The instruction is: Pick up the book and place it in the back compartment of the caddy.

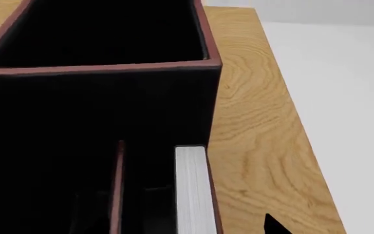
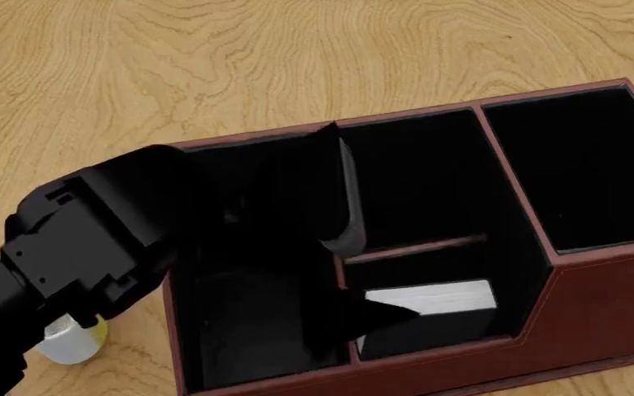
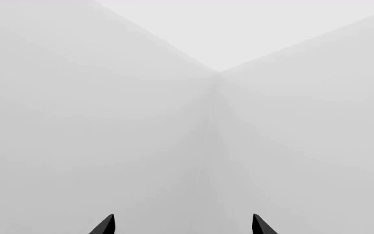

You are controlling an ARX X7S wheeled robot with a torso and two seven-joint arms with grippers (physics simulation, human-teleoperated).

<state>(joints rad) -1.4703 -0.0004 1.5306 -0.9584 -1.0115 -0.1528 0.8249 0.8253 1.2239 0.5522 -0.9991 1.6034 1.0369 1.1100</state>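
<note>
The left arm (image 2: 96, 239) hides a corner of the book (image 2: 428, 299)

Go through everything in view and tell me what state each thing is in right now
book: on edge in the caddy's low-walled small cell, pale pages showing.
caddy: upright on the wooden table, other cells look empty.
mug: beside the caddy, mostly hidden.
left end effector: over the caddy, grip unclear.
right end effector: open, holding nothing, facing blank walls.

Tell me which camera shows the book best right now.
The head view: the book shows its pale page block inside the caddy's low-walled cell, beside the left arm. The left wrist view catches only a strip of its pages along the cell wall. The right wrist view shows none of it.
</note>
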